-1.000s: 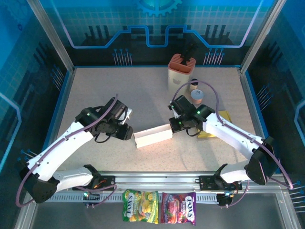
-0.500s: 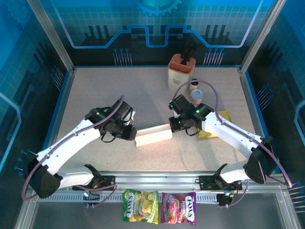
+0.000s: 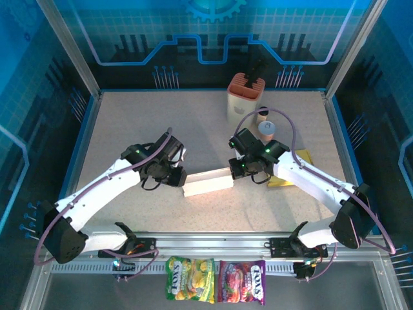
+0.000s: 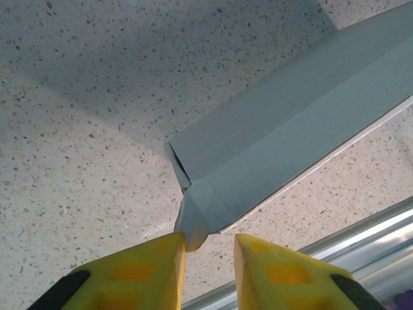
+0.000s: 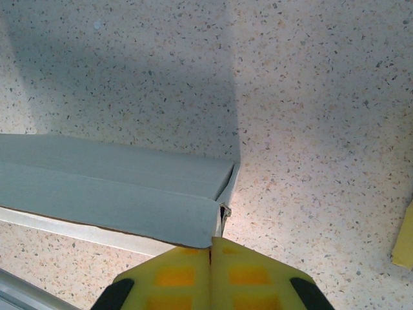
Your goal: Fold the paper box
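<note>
- The left tool (image 3: 178, 178) sits low over the speckled counter (image 3: 129, 123), at the left end of the paper box (image 3: 206, 183); in the left wrist view the left tool (image 4: 210, 244) is released, with a clear gap between its 2 yellow fingers (image 4: 155, 265); the tip of the box's loose end flap lies right at the inner edge of the left-hand finger and is not pinched.
- The paper box lies near the middle of the counter, between the 2 tools; it is a long, narrow, pale shape, angled so that its right end sits farther back than its left; the left wrist view shows the paper box (image 4: 290, 135) with creased long panels and a folded corner at its near end.
- 2 candy bags, 1 yellow-green (image 3: 190, 279) and 1 purple-red (image 3: 240, 281), lie side by side in front of the metal rail at the near edge.
- The right tool (image 3: 233, 169) is at the box's right end; in the right wrist view the right tool (image 5: 211, 245) is clenched, finger pressed against finger, with the end wall of the paper box (image 5: 110, 187) touching the tips; I cannot tell whether any paper is caught between them.
- An orange-topped holder (image 3: 245, 97) stands upright at the back; a small lidded cup (image 3: 268, 131) is just in front of it.
- A flat yellow item (image 3: 292, 173) lies partly under the right arm.
</note>
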